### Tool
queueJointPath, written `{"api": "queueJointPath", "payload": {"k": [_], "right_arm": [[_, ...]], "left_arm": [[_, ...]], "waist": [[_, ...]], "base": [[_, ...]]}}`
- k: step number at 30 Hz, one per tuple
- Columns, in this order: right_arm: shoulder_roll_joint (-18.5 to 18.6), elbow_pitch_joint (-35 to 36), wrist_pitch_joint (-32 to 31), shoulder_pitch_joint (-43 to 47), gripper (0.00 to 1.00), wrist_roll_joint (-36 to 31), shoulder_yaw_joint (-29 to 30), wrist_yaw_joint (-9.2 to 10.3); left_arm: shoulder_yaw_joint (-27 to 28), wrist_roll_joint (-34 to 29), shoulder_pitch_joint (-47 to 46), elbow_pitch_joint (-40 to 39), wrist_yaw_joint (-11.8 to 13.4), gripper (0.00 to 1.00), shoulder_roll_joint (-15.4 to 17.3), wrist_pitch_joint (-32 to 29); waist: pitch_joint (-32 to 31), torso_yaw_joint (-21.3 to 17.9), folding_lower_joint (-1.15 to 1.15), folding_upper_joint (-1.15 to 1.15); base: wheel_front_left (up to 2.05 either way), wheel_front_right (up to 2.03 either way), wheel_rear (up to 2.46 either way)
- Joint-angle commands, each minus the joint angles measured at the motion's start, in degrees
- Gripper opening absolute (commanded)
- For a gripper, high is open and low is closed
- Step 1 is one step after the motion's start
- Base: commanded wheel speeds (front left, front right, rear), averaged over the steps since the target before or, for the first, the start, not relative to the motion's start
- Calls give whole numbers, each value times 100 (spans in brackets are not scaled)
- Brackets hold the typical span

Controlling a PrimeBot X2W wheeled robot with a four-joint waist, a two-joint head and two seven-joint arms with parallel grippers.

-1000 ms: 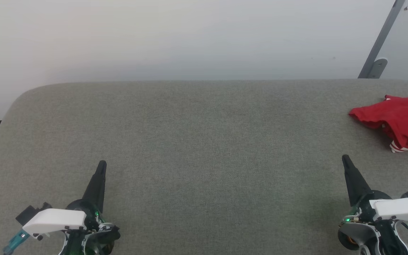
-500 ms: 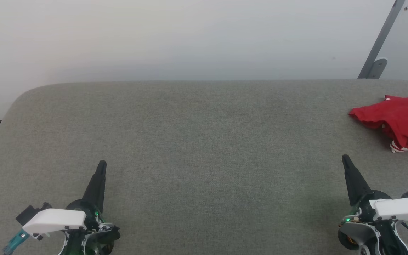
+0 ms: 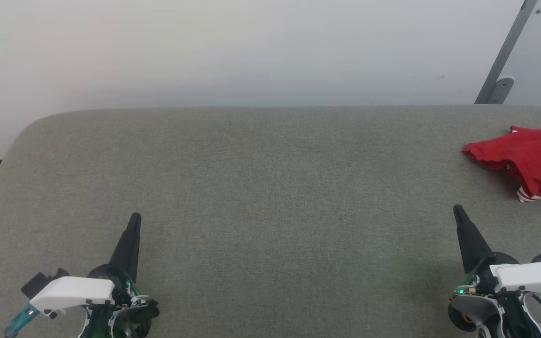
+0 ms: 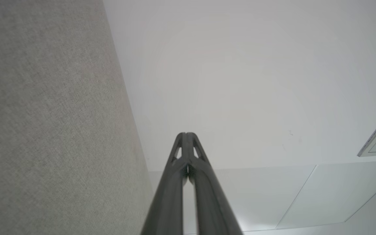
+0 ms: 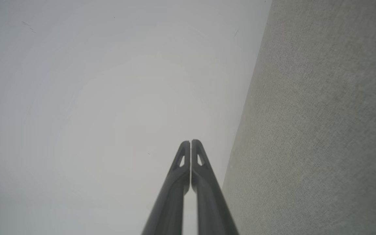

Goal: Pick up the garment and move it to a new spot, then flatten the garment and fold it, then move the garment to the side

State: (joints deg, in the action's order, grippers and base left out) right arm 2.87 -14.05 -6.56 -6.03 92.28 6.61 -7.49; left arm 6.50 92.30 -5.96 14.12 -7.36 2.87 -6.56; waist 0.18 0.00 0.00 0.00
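Here, L gripper (image 3: 135, 218) sat over the bench (image 3: 270, 178) at near left, fingers pressed together, empty. R gripper (image 3: 457, 210), near right, was likewise closed on nothing. The garment (image 3: 531, 159) lay bunched at far right, partly cut by frame edge. Risk: a reach w/ closed fingers could shove fabric away instead of grasping it.

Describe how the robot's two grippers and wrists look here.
Both the left gripper and the right gripper have long, dark, tapering fingers with triangular cut-outs near the tips. Each wrist carries a white angular cover and a small green light. A teal connector sits by the left wrist.
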Motion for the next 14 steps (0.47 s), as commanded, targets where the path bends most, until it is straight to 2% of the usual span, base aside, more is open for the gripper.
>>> {"api": "queueJointPath", "payload": {"k": [1,14], "right_arm": [[-16,19,-15,-31,0,25,0,0],[-16,19,-15,-31,0,25,1,0]], "left_arm": [[-1,19,-66,-2,-25,0,-12,-16],[-1,20,-66,-2,-25,0,-12,-15]], "waist": [[0,0,0,0],[0,0,0,0]], "base": [[0,0,0],[0,0,0]]}}
